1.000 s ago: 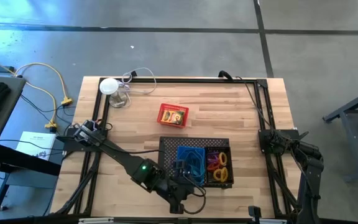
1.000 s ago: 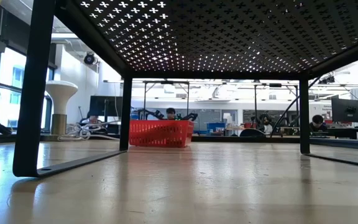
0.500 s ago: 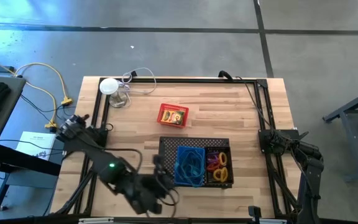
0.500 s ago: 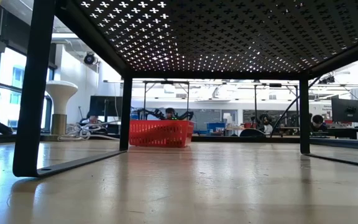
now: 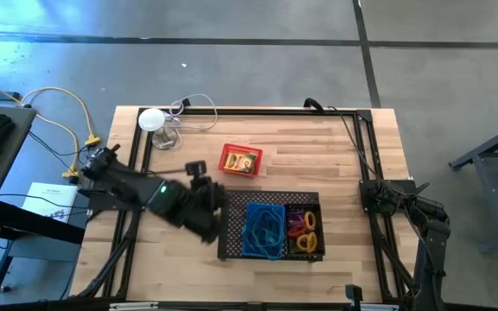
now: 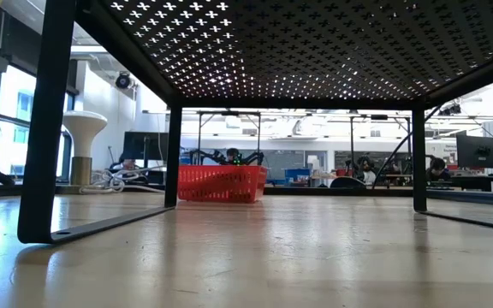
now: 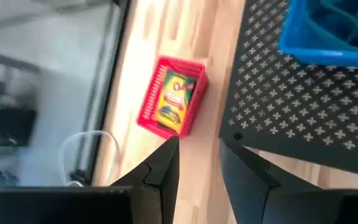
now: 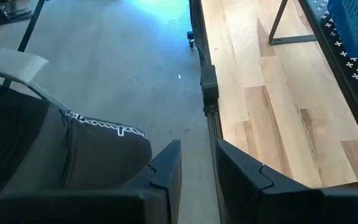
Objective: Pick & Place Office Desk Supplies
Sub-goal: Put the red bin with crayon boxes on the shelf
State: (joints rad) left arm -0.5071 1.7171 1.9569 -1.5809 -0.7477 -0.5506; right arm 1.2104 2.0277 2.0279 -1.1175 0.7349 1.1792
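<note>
A red mesh basket (image 5: 240,160) (image 7: 169,99) (image 6: 221,183) stands on the wood table with a yellow crayon box (image 7: 173,99) lying in it. On the black perforated tray (image 5: 232,203) sit a blue basket (image 5: 264,230) and a dark basket of yellow, orange, red and purple rubber bands (image 5: 303,231). My left gripper (image 5: 201,173) (image 7: 199,155) hovers open and empty left of the tray's far-left corner, short of the red basket. My right gripper (image 5: 377,197) (image 8: 197,162) waits open at the table's near edge.
A white round disc with a clear cable (image 5: 152,119) stands near the far-left corner. The tray rests on thin black legs (image 6: 41,128), so it forms a raised deck. Bare wood lies between the red basket and the table's right side.
My left arm has swung from the tray's near edge, by the blue basket, toward the table's left and then toward the far edge. Its gripper now hangs left of the tray, near the red basket. The baskets have stayed where they were.
</note>
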